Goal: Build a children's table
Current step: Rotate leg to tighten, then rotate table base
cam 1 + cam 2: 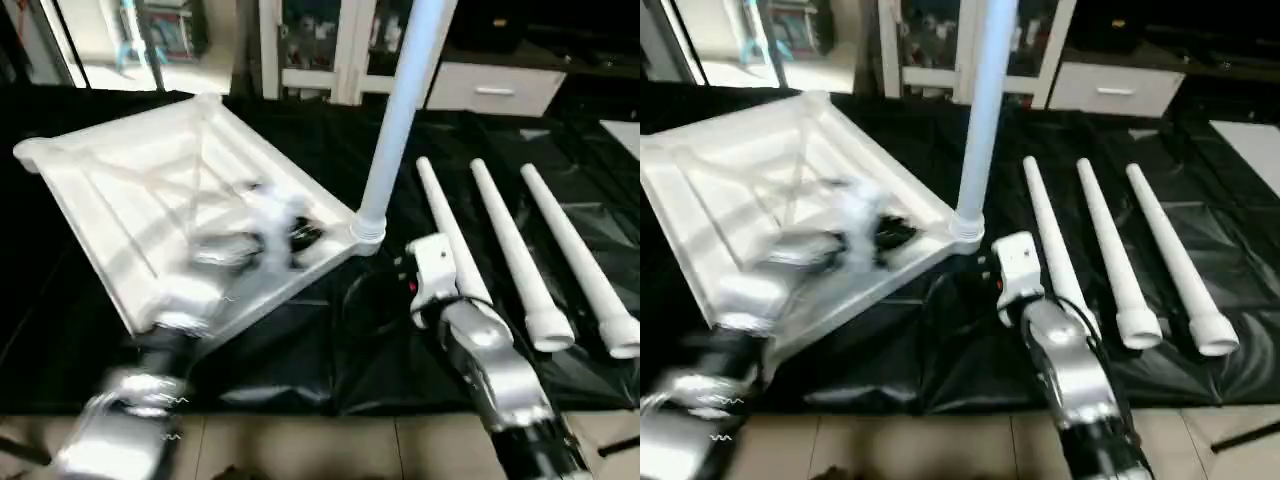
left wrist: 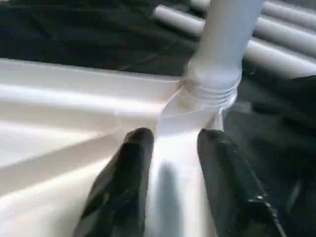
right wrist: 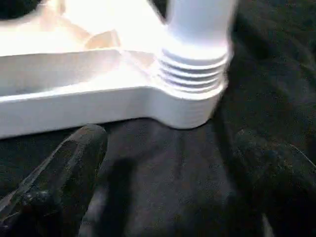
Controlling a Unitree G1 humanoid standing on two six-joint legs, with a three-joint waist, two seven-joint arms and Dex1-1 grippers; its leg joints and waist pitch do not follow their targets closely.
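Item 1, left claw (image 2: pixel 170 163): black fingers (image 2: pixel 123 173) parted narrowly over the ribbed underside of the table top (image 1: pixel 130 190), gripping nothing. The top lies upside down on the black sheet (image 1: pixel 300 350), under and to the left of this claw. The corner socket (image 3: pixel 190 106) sits just ahead of its fingertips.

Item 2, standing leg (image 1: pixel 400 110): upright in that socket, directly beyond the left claw and just in front of the right. Its threaded collar (image 3: pixel 192 74) shows above the socket rim, so I judge it not fully wound in.

Item 3, right claw (image 3: pixel 163 168): low over the sheet, just short of the socket corner, fingers spread wide and empty.

Item 4, three spare legs (image 1: pixel 510 250): flat on the sheet, side by side; the nearest lies just beside the right wrist, the others further right.

Risk: with neither claw holding it, the partly seated leg could lean or topple if the top is nudged. A sweep of the right arm could roll the spare legs.
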